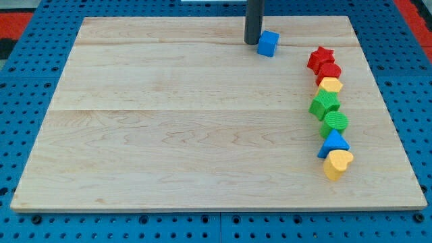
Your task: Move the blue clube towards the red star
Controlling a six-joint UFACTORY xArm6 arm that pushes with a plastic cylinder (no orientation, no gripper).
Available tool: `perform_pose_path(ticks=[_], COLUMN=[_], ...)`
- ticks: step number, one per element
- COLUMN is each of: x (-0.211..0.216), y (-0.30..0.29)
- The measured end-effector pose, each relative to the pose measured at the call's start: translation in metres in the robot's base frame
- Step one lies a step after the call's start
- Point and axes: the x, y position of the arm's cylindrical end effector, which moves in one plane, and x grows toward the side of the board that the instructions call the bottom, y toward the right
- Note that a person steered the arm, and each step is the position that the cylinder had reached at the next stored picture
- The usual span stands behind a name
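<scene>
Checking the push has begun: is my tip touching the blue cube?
Cannot tell: the camera view shows my tip right beside the blue cube, no plain gap or contact.

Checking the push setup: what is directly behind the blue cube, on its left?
My tip stands just left of the blue cube; whether they touch is unclear. The rod hides the board behind it.

Wooden board (169, 121) holds a chain of red, yellow, green and blue blocks (332, 118).

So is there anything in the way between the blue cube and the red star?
Nothing visible. My tip sits just on the view's left of the blue cube, and bare board lies between the cube and the red star to the view's right, slightly lower.
</scene>
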Motion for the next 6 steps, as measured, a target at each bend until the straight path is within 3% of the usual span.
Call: perform_pose_path(ticks=[6], x=[0.000], y=[0.058])
